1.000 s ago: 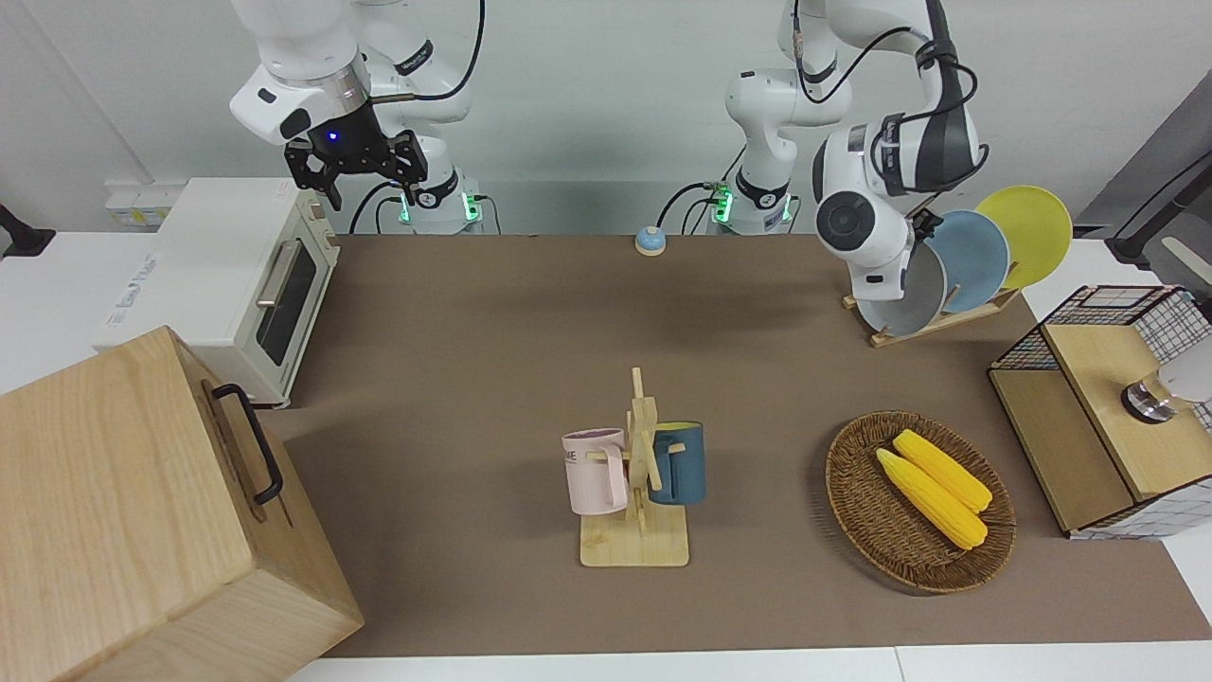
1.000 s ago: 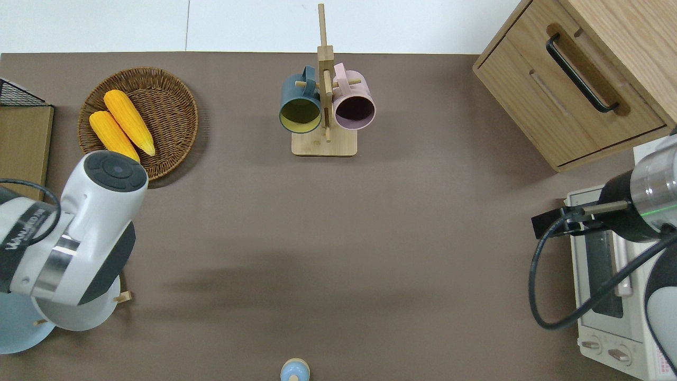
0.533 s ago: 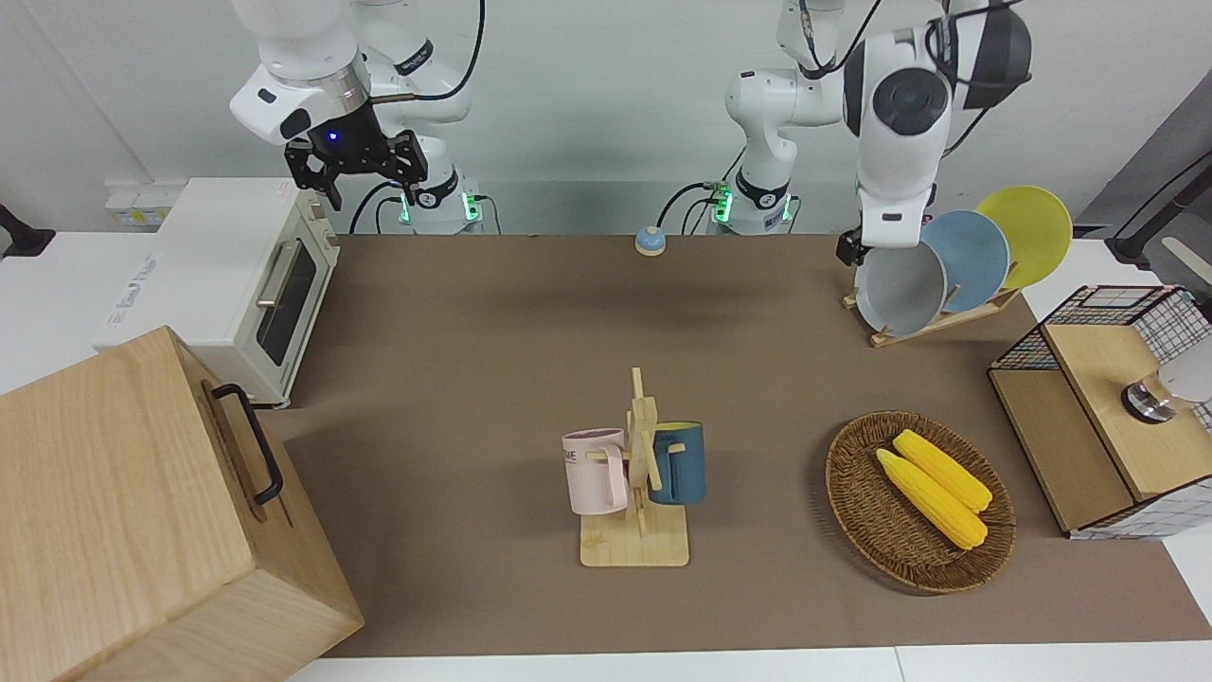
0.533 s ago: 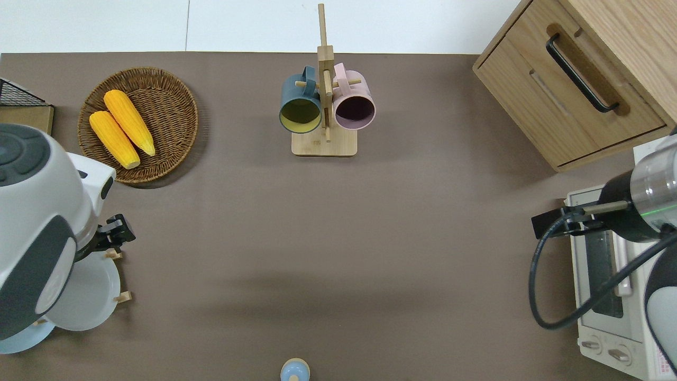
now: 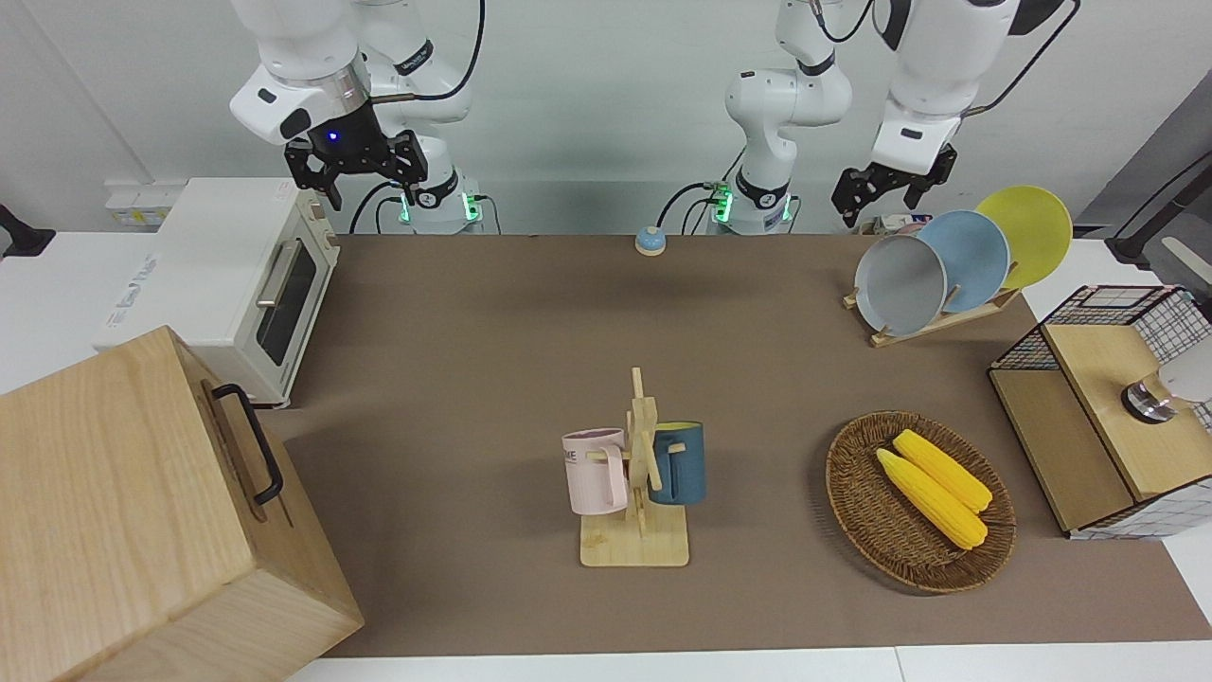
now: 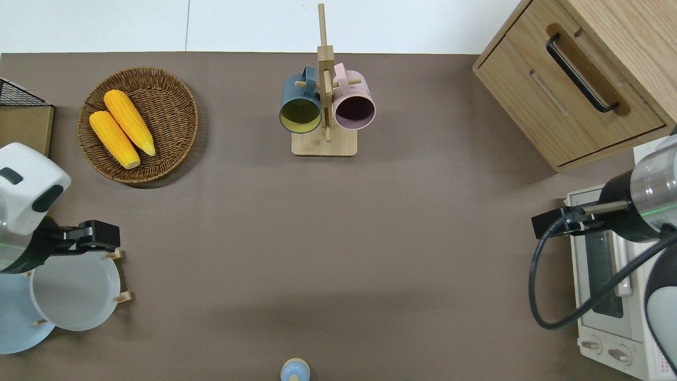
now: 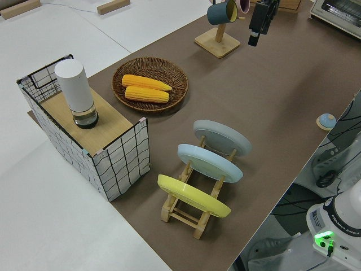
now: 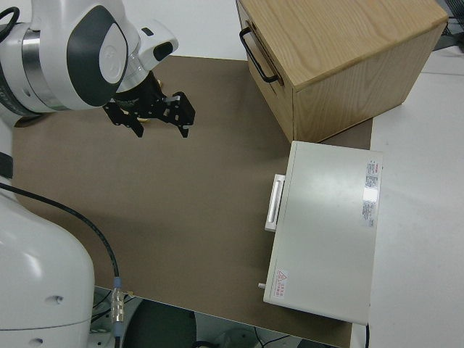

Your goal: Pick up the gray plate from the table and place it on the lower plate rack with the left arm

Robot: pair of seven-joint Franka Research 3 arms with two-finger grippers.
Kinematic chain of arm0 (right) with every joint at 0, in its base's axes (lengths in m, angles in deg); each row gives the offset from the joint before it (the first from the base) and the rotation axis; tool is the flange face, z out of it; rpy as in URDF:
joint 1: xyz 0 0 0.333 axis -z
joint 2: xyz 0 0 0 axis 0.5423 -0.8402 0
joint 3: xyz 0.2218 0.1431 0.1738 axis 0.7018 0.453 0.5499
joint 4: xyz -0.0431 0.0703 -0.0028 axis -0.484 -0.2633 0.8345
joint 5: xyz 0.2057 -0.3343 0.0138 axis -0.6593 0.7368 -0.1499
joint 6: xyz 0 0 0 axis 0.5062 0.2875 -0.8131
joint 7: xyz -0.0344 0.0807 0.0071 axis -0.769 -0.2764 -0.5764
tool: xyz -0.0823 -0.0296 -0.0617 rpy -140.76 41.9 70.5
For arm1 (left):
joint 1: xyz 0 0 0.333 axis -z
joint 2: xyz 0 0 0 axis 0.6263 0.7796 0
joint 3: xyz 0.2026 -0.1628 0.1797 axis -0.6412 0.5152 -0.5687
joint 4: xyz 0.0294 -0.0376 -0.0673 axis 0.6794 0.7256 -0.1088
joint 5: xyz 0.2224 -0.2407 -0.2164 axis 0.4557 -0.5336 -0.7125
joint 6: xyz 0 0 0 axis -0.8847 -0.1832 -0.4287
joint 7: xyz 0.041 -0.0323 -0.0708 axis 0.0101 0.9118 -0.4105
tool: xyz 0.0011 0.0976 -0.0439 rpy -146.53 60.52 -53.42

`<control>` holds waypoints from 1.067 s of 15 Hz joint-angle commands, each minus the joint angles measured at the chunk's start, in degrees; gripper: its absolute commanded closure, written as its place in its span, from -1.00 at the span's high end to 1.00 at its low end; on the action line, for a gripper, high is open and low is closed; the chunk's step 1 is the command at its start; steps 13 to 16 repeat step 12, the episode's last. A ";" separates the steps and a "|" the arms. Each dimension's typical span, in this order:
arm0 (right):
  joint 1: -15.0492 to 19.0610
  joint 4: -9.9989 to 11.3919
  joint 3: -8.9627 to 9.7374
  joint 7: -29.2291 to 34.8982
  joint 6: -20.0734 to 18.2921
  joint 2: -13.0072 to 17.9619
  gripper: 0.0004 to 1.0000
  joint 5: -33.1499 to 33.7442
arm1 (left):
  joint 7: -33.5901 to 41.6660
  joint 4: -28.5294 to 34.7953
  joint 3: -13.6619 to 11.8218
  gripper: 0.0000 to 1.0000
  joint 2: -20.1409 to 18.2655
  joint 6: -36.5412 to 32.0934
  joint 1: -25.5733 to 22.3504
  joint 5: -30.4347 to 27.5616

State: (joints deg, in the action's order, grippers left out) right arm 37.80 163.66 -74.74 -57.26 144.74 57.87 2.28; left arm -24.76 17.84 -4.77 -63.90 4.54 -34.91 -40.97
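Your left claw (image 5: 890, 189) hangs spread and empty over the lower plate rack (image 5: 933, 322), where the gray plate (image 5: 900, 284) leans between pegs that prop it upright.

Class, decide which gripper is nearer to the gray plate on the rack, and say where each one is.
Left. The left gripper hangs open just above the gray plate, which stands in the lower plate rack. The right gripper is parked.

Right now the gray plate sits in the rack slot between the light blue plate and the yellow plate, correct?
No. The gray plate stands in the end slot of the lower plate rack, beside the light blue plate; light blue is between gray and the yellow plate. The front view shows it.
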 commanded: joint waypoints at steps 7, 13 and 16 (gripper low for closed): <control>0.85 -0.35 0.38 -0.19 -0.87 0.27 0.98 -0.20 | 10.52 -1.93 -2.74 0.99 -0.67 0.66 -0.44 -6.04; 0.76 -0.35 0.38 -0.19 -0.87 0.27 0.98 -0.20 | 7.29 -1.67 -2.22 0.99 -0.31 0.84 -0.44 -6.05; 0.76 -0.35 0.38 -0.19 -0.87 0.27 0.98 -0.20 | 7.29 -1.67 -2.22 0.99 -0.31 0.84 -0.44 -6.05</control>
